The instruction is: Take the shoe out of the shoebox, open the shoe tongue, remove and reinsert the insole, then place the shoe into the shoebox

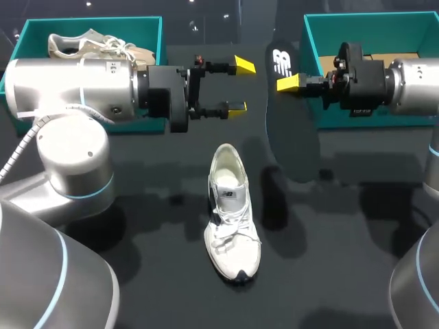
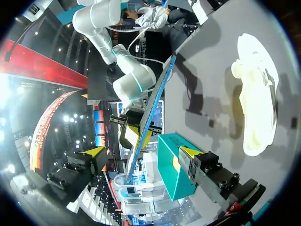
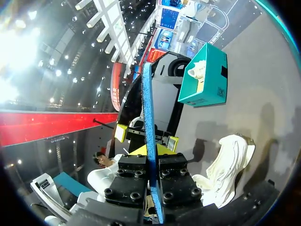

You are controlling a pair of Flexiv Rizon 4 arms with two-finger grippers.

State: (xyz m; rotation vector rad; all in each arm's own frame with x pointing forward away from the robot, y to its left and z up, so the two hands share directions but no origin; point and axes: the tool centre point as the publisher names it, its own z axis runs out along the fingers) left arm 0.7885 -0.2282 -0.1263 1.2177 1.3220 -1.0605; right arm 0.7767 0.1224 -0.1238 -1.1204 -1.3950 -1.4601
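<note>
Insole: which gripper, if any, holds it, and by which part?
The right gripper holds the insole by its edge near the logo end; the left gripper is open and empty.

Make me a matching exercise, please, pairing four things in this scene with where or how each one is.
Things:
1. white shoe
2. insole
3. beige shoe
4. left gripper

States:
A. inside the left box
B. open, holding nothing
C. lying on the table
D. clamped in the right gripper

Pairs: 1-C, 2-D, 3-A, 4-B.
</note>
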